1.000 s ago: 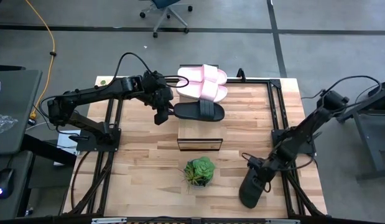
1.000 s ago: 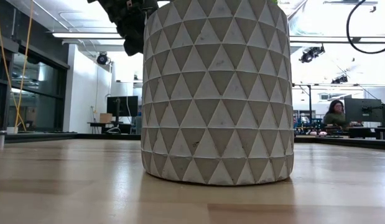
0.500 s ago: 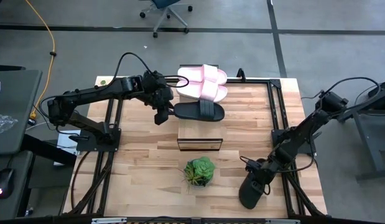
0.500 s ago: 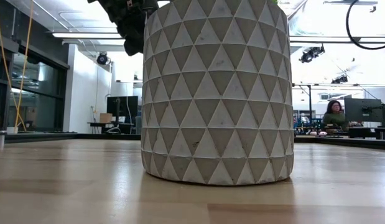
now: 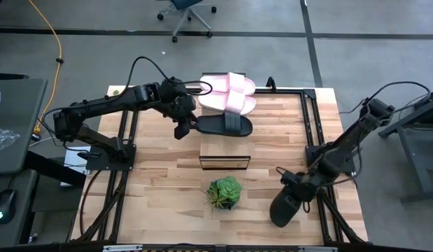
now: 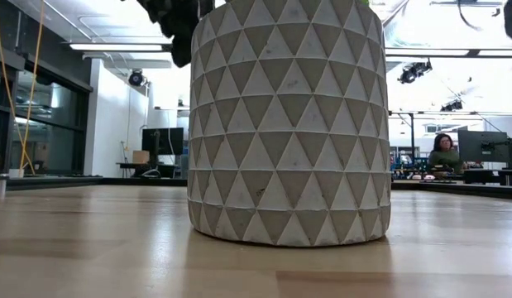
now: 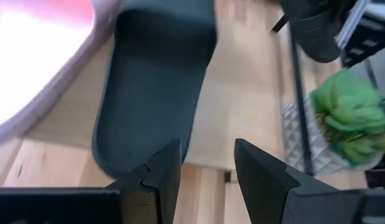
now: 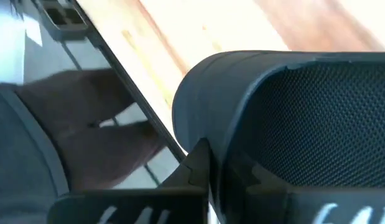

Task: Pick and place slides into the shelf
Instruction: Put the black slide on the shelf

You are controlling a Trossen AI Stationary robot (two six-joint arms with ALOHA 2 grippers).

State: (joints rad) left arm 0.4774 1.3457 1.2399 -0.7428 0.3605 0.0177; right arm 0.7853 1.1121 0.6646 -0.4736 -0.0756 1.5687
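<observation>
Gripped black slide (image 5: 285,208) — long axis diagonal.

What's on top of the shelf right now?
On the shelf lie two pink slides at its far end and one black slide beside them. The plank beneath them is covered; its near part is bare.

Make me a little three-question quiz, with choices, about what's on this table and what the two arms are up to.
1. Where is the plant?
A. On the shelf
B. On the table, nearer the front edge than the shelf
C. On the floor

2. How many pink slides are there?
A. One
B. Two
C. Four

3. What is the right gripper doing?
A. Shut on a black slide
B. Open over the plant
C. Holding a pink slide

Answers: 1 B, the high view shows it just beyond the shelf's end. 2 B, a pair lies at the shelf's far end. 3 A, its wrist view shows the fingers pinching the slide's edge.
</observation>
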